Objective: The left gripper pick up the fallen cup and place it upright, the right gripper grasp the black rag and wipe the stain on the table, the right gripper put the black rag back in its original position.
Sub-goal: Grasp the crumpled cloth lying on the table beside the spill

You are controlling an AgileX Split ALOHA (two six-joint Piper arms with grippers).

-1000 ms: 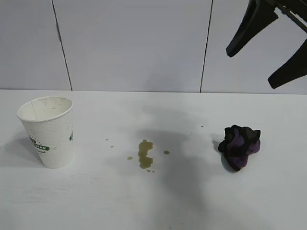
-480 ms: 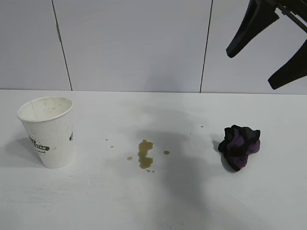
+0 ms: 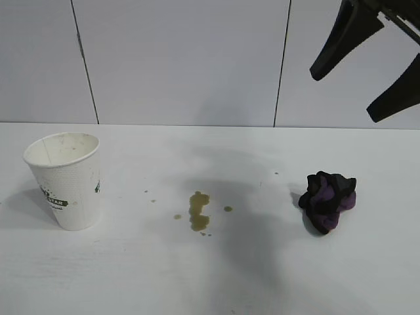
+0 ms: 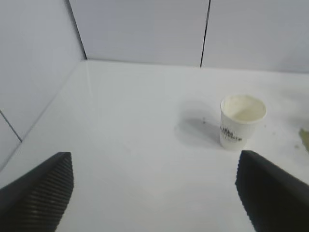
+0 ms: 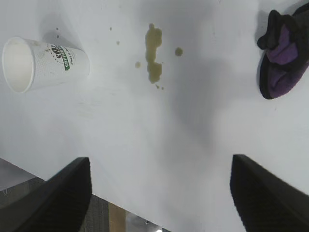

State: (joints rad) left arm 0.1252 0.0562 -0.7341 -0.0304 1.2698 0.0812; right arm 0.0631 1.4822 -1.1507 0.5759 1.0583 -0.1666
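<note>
Cup (image 3: 65,180) stands upright near the table's (image 3: 210,275) left edge, unchanged from a second ago; "COFFEE" reads on its green band. Stain (image 3: 199,211) lies mid-table, and the black rag (image 3: 327,200) sits apart toward the right edge. Right gripper (image 3: 377,65) hangs above the rag, fingers spread wide, empty. Left gripper (image 4: 154,191) faces the cup from a distance, fingers wide apart.

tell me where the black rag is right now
In the exterior view the black rag lies on the table at the right, apart from the stain at centre, below the open right gripper hanging above.
</note>
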